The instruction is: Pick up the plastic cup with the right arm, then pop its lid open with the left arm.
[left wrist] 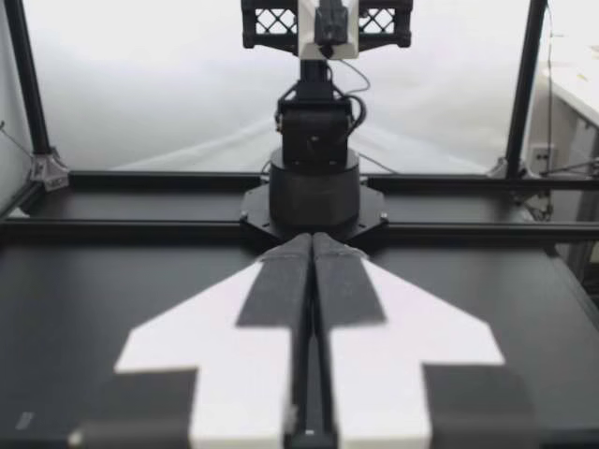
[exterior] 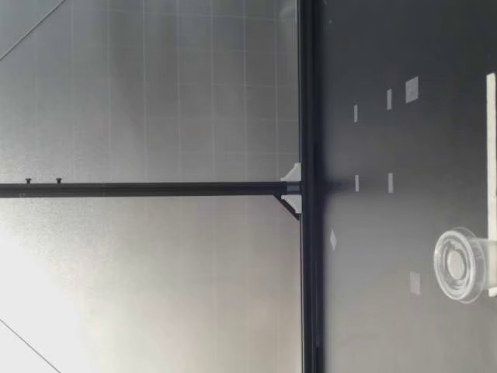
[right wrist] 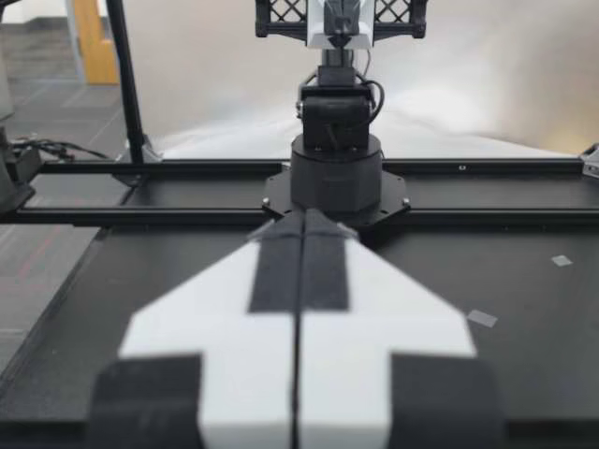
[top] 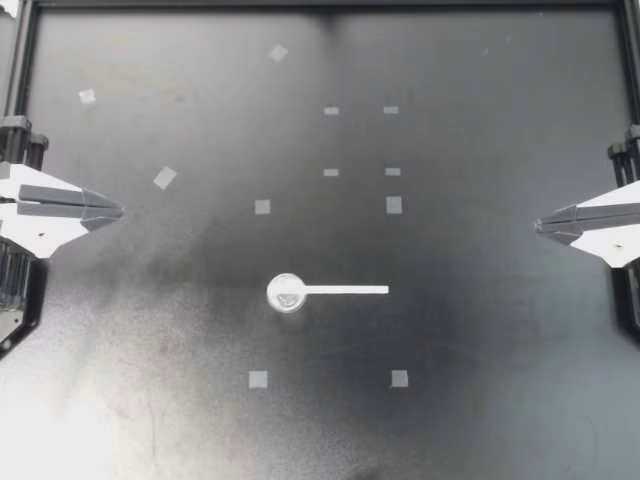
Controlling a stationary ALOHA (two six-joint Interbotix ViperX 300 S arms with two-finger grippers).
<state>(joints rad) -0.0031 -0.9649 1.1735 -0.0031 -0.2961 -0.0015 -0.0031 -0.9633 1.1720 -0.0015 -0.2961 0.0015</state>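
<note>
A small clear lidded cup stands on the table (top: 500, 400), at the left end of a separate white strip that runs toward my right. Neither gripper touches them.

My left gripper (top: 118, 211) hangs well apart from the cup, out past its left side. Its jaws are pressed together with no gap and grip nothing. My right gripper (top: 538, 226) hangs well apart from the strip, out past its right end, its jaws likewise closed tight and bare. Both tips aim inward, toward the cup's side of the table.

In the left wrist view the fingers (left wrist: 281, 281) meet along their whole length, with the other arm's base beyond them. The right wrist view shows its fingers (right wrist: 276, 271) the same way.

Small tape squares (top: 258, 379) lie around the cup and strip: two on one side of them, several more on the other. In the low view the cup (exterior: 458, 264) rests on the table, nearer that camera than most of the squares, with no gripper beside it
</note>
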